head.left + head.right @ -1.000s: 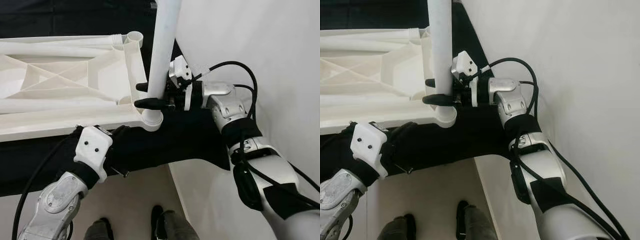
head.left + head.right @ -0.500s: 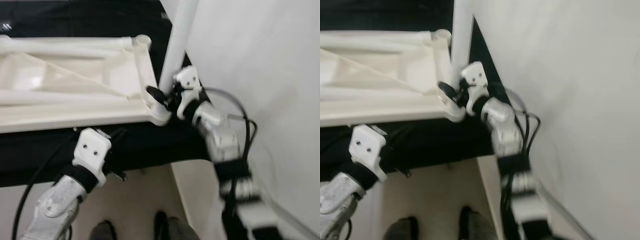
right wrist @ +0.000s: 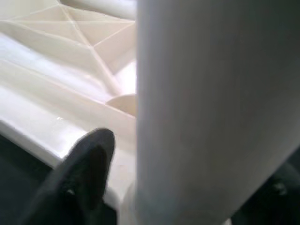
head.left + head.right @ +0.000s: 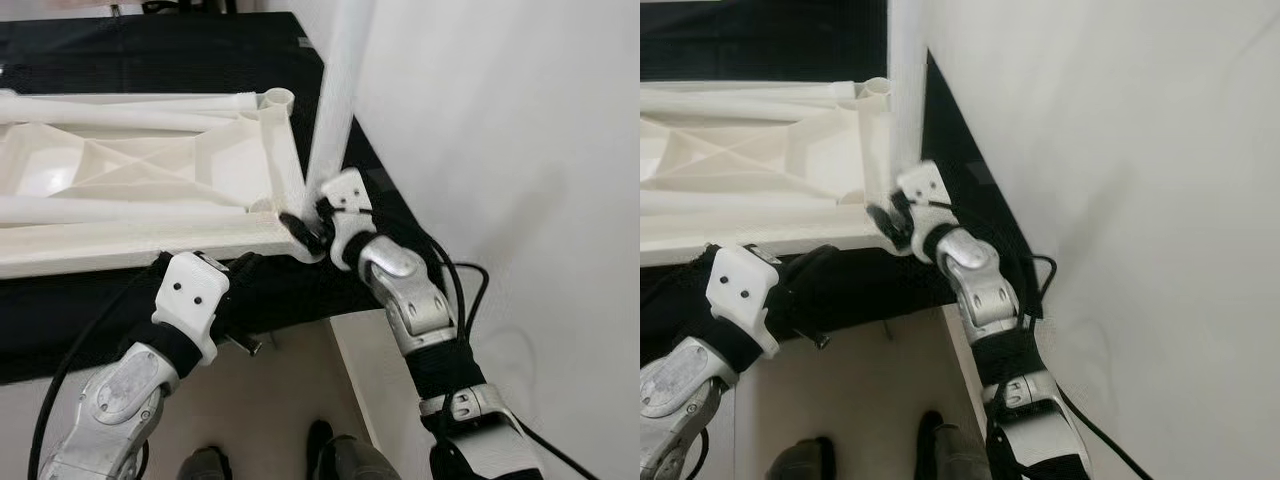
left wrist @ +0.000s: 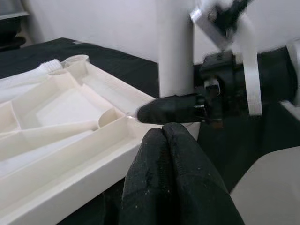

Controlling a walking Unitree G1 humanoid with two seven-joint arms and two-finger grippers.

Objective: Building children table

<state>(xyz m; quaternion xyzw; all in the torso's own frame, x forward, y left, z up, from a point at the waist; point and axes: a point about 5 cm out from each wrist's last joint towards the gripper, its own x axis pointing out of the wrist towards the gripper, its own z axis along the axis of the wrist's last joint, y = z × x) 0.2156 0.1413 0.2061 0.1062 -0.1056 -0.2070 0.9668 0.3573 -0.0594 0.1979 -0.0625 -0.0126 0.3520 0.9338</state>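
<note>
Tabletop (image 4: 150, 180) lies upside-down at frame left on my black counter (image 4: 150, 40); my right pincer (image 4: 312, 228), open around the leg (image 4: 335, 100), has slid down to the corner socket, my left pincer (image 5: 164, 140) pressed together beneath the edge.

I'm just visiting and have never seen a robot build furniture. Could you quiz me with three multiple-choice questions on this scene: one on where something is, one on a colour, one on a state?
1. Where does the upright leg stand?
A. at the tabletop's near right corner
B. in the tabletop's middle
C. flat on the floor

2. What colour is the tabletop?
A. red
B. white
C. blue

3. What is the right gripper doing?
A. hanging idle
B. standing open around the leg near its base
C. holding a screwdriver

Answers: 1 A, the leg rises from the corner socket nearest the right arm. 2 B, its ribbed underside is white against the black cloth. 3 B, its black fingers stand open around the leg just above the socket.
</note>
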